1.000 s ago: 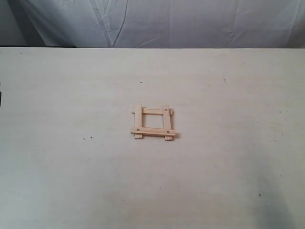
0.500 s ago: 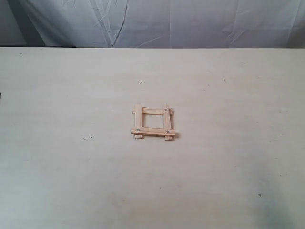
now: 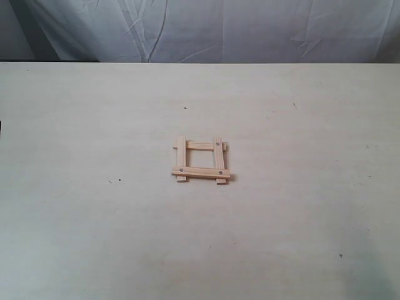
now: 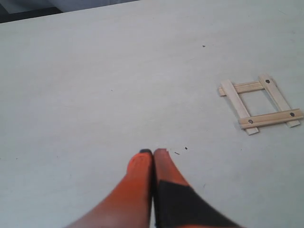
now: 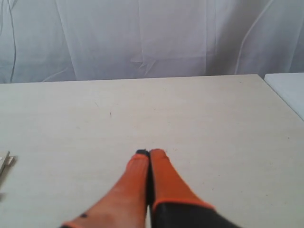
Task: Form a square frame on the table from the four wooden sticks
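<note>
The four wooden sticks lie as a small square frame (image 3: pixel 200 159) in the middle of the table (image 3: pixel 94 219), ends overlapping and sticking out at the corners. The left wrist view shows the same square frame (image 4: pixel 259 104) off to one side, well apart from my left gripper (image 4: pixel 152 152), whose orange fingers are pressed together with nothing between them. My right gripper (image 5: pixel 150 153) is likewise shut and empty over bare tabletop; only a sliver of a stick end (image 5: pixel 4 164) shows at that view's edge. Neither gripper appears in the exterior view.
A white wrinkled cloth backdrop (image 3: pixel 206 28) hangs behind the table's far edge. A few tiny dark specks (image 3: pixel 114 180) dot the tabletop. The table's corner and side edge (image 5: pixel 280 95) show in the right wrist view.
</note>
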